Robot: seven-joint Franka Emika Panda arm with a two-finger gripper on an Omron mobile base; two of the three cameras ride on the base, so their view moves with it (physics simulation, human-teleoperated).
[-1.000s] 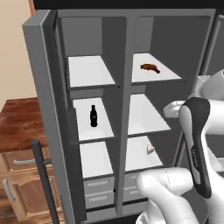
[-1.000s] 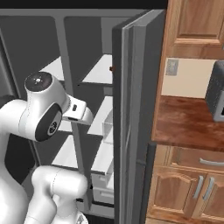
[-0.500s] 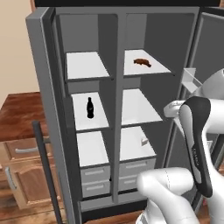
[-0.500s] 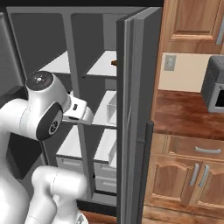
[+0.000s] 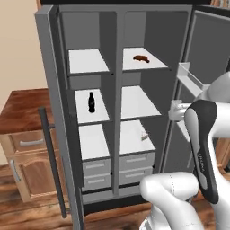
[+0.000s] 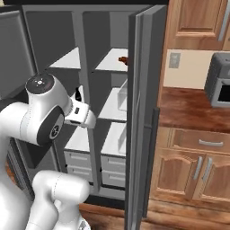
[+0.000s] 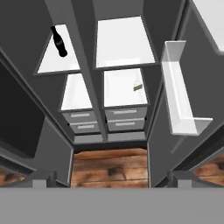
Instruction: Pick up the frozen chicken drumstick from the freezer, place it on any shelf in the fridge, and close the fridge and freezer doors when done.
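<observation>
The frozen chicken drumstick (image 5: 141,58), a small reddish-brown lump, lies on the top white shelf of the wider right compartment, the fridge (image 5: 143,103); its end shows past the door edge (image 6: 122,59). The narrower freezer (image 5: 90,103) stands left of it. Both doors are swung open: the freezer door (image 5: 50,112) at the left, the fridge door (image 5: 204,54) with clear-white bins at the right. My gripper (image 5: 173,110) hangs open and empty in front of the fridge's middle shelves, well below the drumstick. In the hand view its fingertips (image 7: 42,179) stand wide apart.
A black bottle (image 5: 91,102) stands on the freezer's middle shelf. A small pale item (image 5: 144,136) lies on a lower fridge shelf. Grey drawers (image 7: 104,120) sit at the bottom. A door bin (image 7: 179,96) juts out. Wooden counters (image 5: 20,110) flank the unit, with a microwave (image 6: 220,85) at the right.
The whole picture has shifted in both base views, so the base has moved. The arm keeps its pose and the gripper stays open. The drumstick has not moved on its shelf.
</observation>
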